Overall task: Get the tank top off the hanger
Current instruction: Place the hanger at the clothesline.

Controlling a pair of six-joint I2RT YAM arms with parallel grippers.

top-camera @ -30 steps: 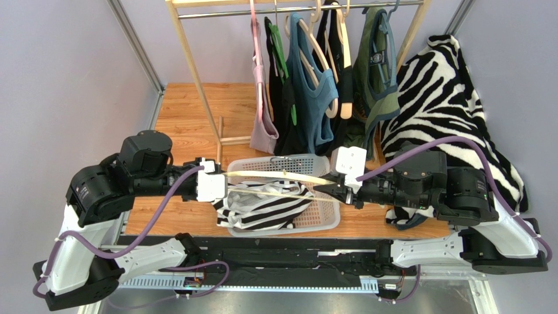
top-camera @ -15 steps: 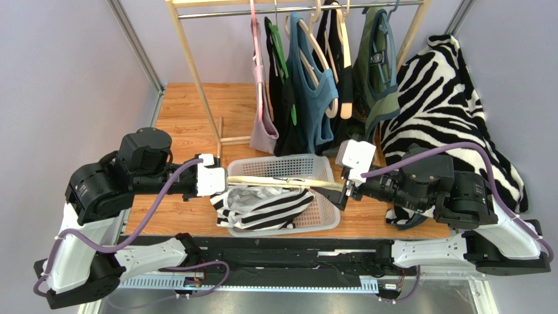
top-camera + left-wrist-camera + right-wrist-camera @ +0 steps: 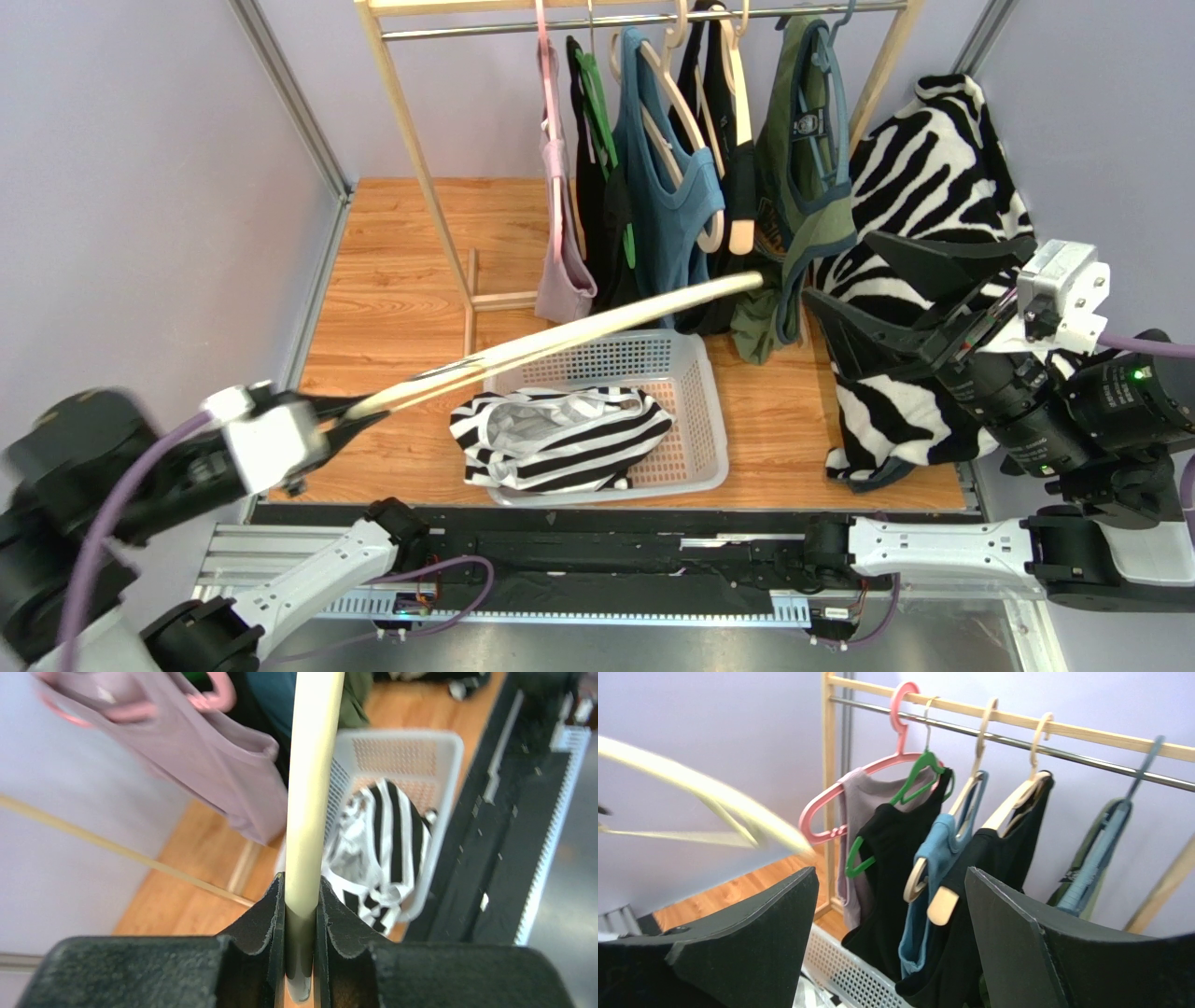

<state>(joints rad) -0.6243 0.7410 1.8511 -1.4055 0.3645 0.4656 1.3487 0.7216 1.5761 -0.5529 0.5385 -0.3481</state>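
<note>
Top external view: the left claw point(image 3: 334, 410) is clenched on one end of the bare cream hanger point(image 3: 561, 340). The hanger's long axis slants away from the claw, up and to the right, toward the rail point(image 3: 631, 20) of hung garments. The zebra-striped tank top point(image 3: 561, 441) is off it, bundled in the white basket point(image 3: 706, 420), which sits under the middle of the bar, to the right of the left claw and between the two arms. The right claw point(image 3: 839, 269) is released, jaws spread wide with nothing between them, raised well apart from the basket on the right side. The left arm looks the nearer of the two to the shirt.

Left wrist view: both pads pinch the bar, which runs straight out from the claw. The tank top and basket lie below and right of that line, not touching the hanger.

Right wrist view: its own fingers stand wide apart around empty air, facing the rail. The cream hanger is a blur at far left, clear of them.

By my reading the removal is done, and any next move turns on that slanted bar.
</note>
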